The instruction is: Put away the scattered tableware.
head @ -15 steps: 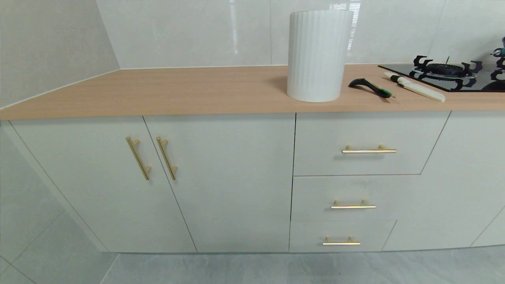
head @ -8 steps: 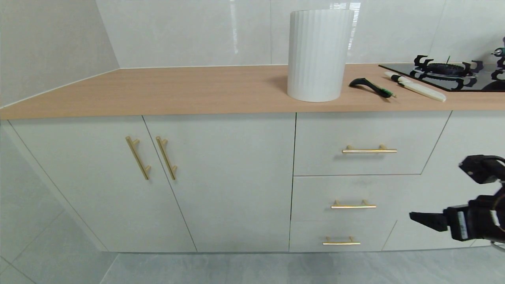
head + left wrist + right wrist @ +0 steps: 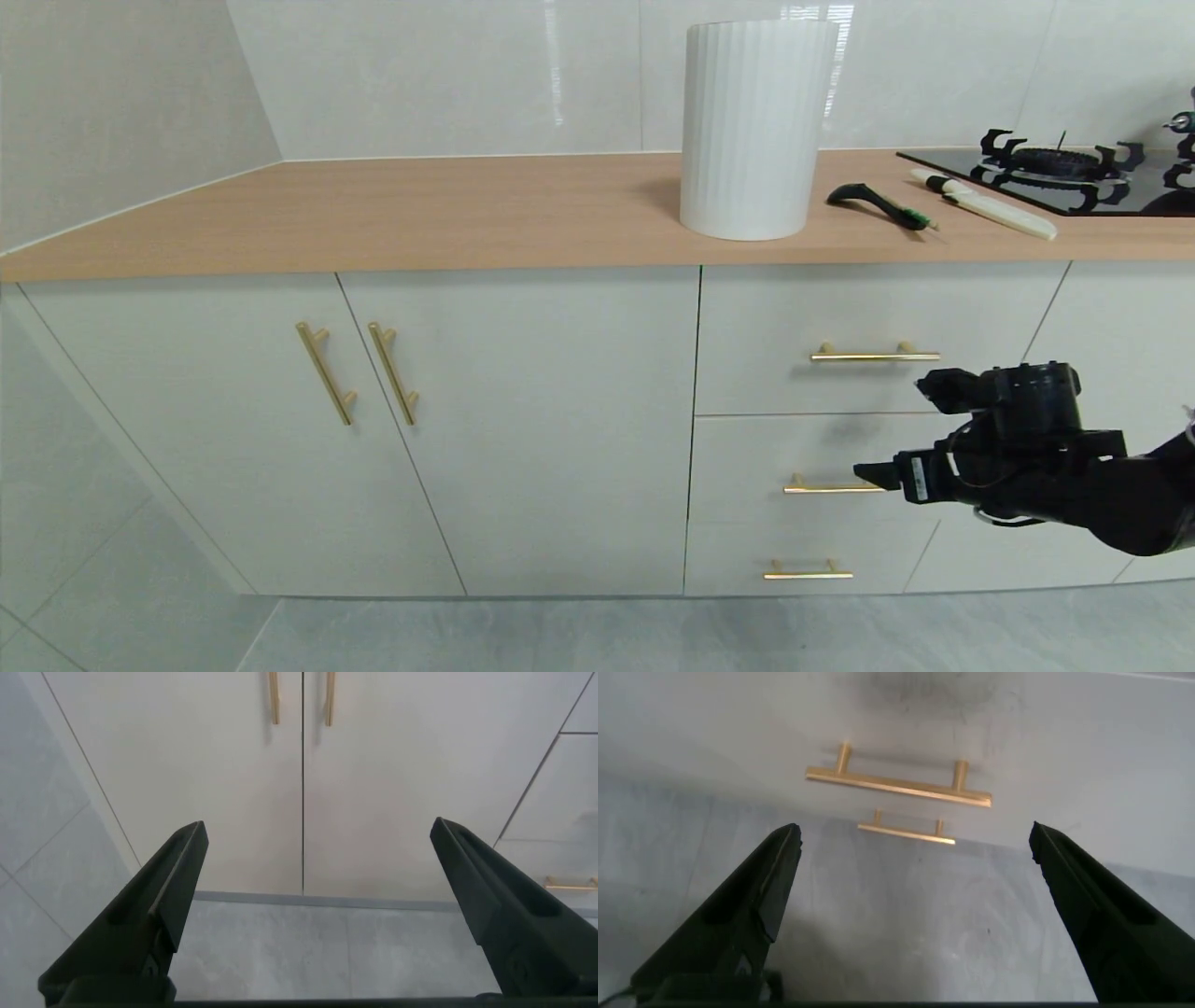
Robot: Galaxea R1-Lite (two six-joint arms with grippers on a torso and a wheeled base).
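While scanning from the far left: left claw point(image 3: 318, 833) low in front of the double cabinet doors point(image 3: 392, 784), fingers point(image 3: 149, 915) spread wide, gripping nothing, grey floor tile below. Two gold bar handles point(image 3: 327, 373) side by side on those doors. Above them, a wood-toned surface point(image 3: 420, 215) running the whole width against pale glossy wall tile.

Right of middle, a tall white ribbed container point(image 3: 752, 131) upright on the surface near its front edge, inside hidden. Just right of it and apart from it, a black-handled utensil point(image 3: 878, 205) with a green tip, lying flat. Next right, near but not touching, a knife point(image 3: 985, 207) with a cream blade, lying aslant, one end just beside the corner of the black glass hob point(image 3: 1134, 196). Both pieces loose on the surface.

Under the container and the utensil, three drawers point(image 3: 775, 317) stacked, all closed, each with a gold handle. Farthest right, right claw point(image 3: 901, 429) at the height of the middle drawer point(image 3: 812, 448), fingers wide apart, side by side, holding nothing. One fingertip just beside the right end of the middle handle point(image 3: 834, 486); cannot tell from the head view whether touching. From the right wrist view, a drawer handle point(image 3: 898, 782) ahead, between the spread fingers and clear of both, with another handle point(image 3: 906, 833) past it.
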